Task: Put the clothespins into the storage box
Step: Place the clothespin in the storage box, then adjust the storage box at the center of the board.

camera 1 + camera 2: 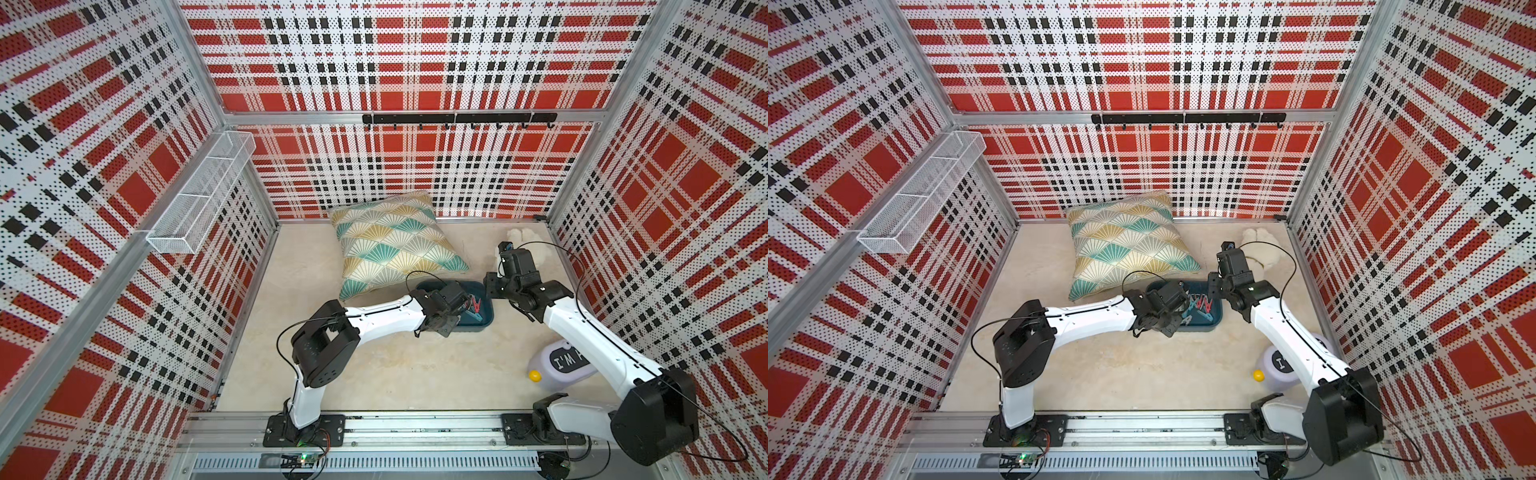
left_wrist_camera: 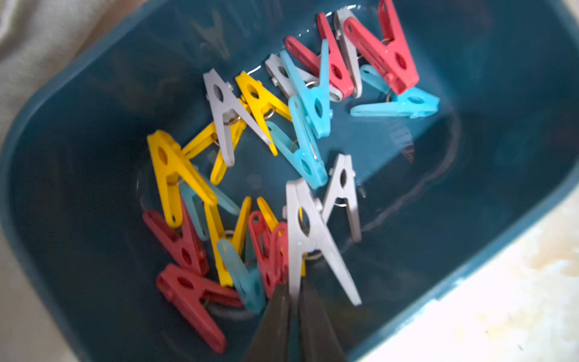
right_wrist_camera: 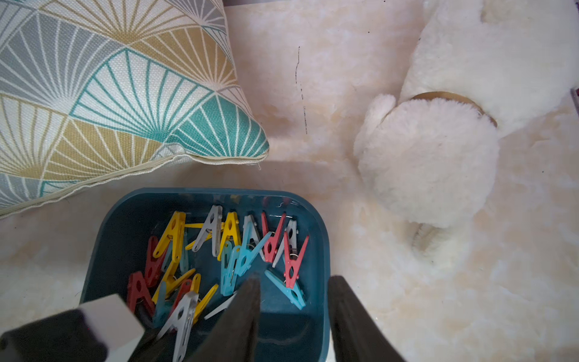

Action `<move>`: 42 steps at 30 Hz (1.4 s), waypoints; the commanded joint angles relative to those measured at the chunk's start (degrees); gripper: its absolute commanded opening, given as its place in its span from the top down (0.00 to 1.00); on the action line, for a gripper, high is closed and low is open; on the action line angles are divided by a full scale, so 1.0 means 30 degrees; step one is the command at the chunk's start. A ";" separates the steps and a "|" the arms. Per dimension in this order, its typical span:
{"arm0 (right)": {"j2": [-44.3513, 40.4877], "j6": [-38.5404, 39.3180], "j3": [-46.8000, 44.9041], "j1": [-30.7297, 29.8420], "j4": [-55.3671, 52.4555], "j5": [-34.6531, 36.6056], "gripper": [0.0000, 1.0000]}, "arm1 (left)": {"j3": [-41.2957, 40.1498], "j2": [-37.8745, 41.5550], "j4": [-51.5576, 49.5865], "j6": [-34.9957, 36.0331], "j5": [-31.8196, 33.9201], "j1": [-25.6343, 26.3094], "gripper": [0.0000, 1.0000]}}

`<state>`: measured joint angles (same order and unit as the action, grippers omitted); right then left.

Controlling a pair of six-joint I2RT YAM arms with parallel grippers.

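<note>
The dark teal storage box point(image 1: 487, 322) point(image 3: 125, 225) sits on the floor in front of the pillow, with several red, yellow, blue and grey clothespins point(image 2: 316, 94) point(image 3: 232, 235) heaped inside. Over the box's near end, my left gripper point(image 2: 294, 291) is shut on one leg of a grey clothespin point(image 2: 302, 232) that points down into the pile. My right gripper point(image 3: 294, 279) point(image 1: 492, 287) is open at the box's right end. One of its fingers is over the inside of the box and one is over the floor outside, both well above the wall.
A fan-patterned pillow point(image 1: 395, 241) lies just behind the box. A white plush toy point(image 3: 429, 156) sits at the back right. A lilac bottle point(image 1: 557, 365) with a yellow cap lies under my right arm. On the left wall hangs a white mesh basket point(image 1: 199, 195).
</note>
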<state>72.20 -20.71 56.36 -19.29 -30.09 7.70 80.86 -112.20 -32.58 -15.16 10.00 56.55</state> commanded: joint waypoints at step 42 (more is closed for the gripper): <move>0.1535 -0.0602 -0.3446 0.0078 0.1213 0.0834 0.57 | -0.8539 1.2885 0.3789 -0.5311 0.0813 -0.6362 0.78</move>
<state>76.40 -22.17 46.09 -19.27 -28.25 9.08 55.94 -75.79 -23.14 -30.28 10.72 38.11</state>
